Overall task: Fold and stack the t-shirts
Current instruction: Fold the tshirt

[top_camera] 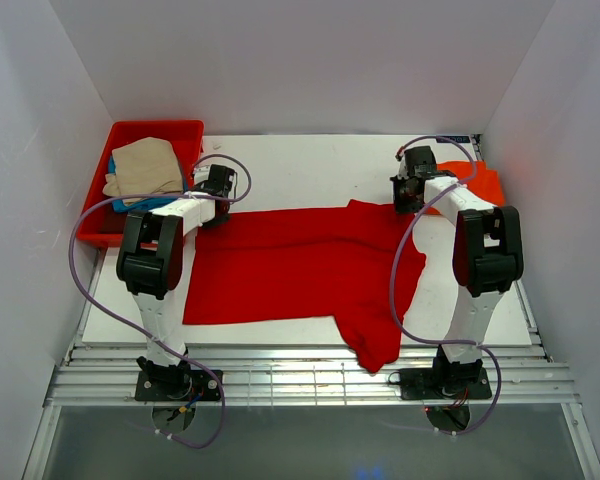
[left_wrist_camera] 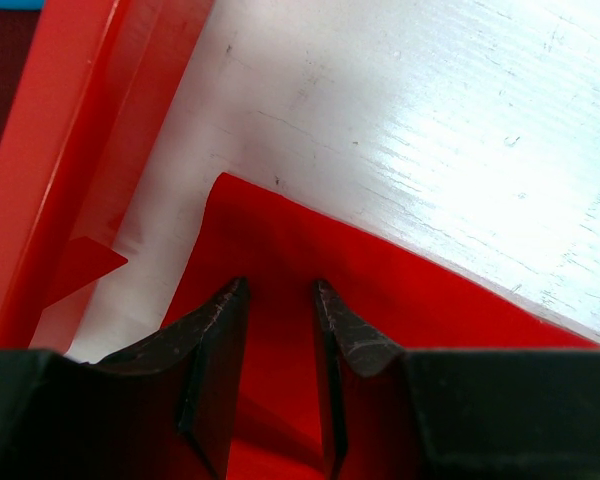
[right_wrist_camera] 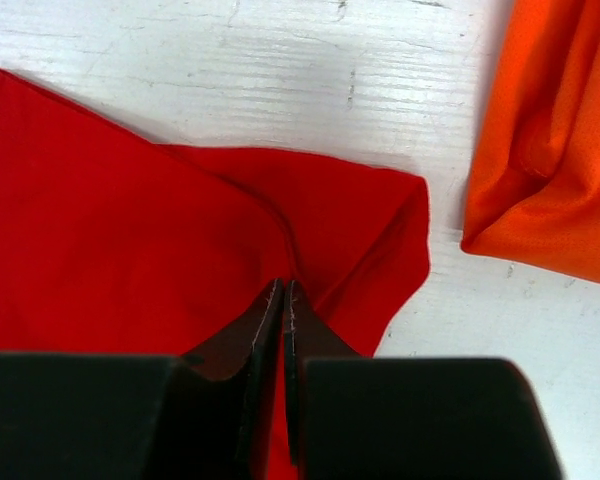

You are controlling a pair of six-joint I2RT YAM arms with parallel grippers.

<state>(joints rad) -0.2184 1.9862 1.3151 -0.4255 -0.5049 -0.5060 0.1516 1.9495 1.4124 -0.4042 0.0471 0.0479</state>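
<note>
Right gripper (right_wrist_camera: 283, 285) has its fingers pressed together on a puckered fold at the far edge of the bright red t-shirt (top_camera: 290, 270), apparently pinching the cloth, well away from the red tray (top_camera: 155, 125). Left gripper (left_wrist_camera: 280, 285) stands partly open, holding nothing, its fingers astride the shirt's corner just beside the tray; whether they touch the cloth is unclear. The shirt lies spread flat from the tray's side across the table (top_camera: 310, 160). An orange-red t-shirt (top_camera: 483, 182) lies farthest from the tray. A beige t-shirt (top_camera: 145, 168) sits in the tray over a blue one (top_camera: 145, 203).
</note>
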